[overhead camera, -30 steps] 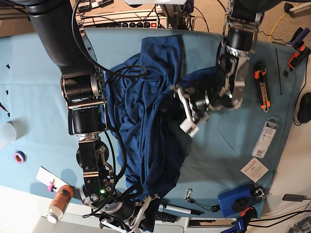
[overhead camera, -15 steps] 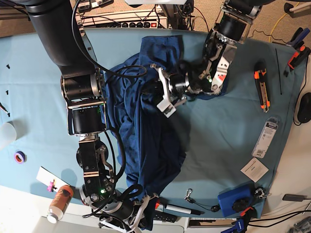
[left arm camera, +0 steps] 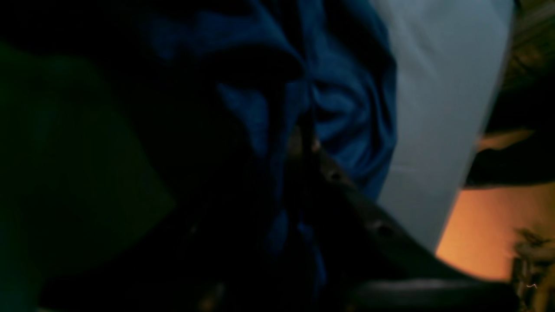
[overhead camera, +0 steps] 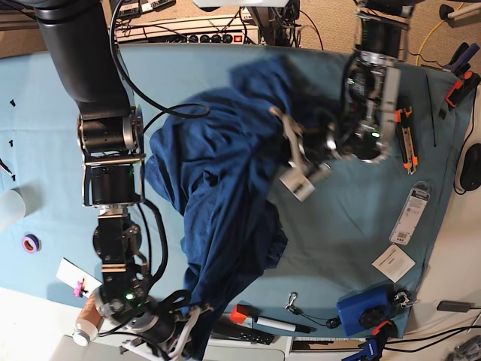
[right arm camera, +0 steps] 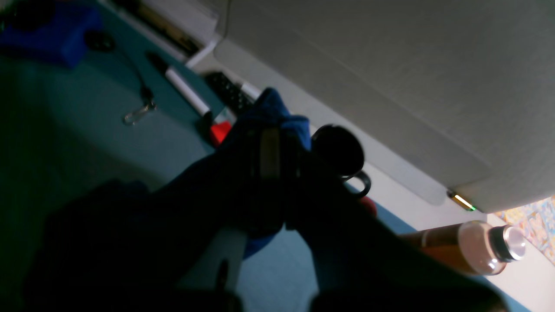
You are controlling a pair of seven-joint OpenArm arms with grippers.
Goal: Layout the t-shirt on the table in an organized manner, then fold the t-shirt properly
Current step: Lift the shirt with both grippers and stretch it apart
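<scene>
The dark navy t-shirt lies bunched and stretched across the teal table, from the back centre to the front edge. My left gripper is at the shirt's right side. In the left wrist view, blue folds of the t-shirt gather into the gripper, which is shut on them. My right gripper is at the table's front edge. In the right wrist view it is shut on a bunched corner of the t-shirt.
Along the front edge lie a brown bottle, a marker, a carabiner and a blue box. An orange utility knife, a packet and a card sit at the right. A tape roll is at the left.
My left gripper swung left over the shirt, then back right with fabric. The shirt's upper part has lifted and spread, and my right arm has shifted toward the front-left with its corner.
</scene>
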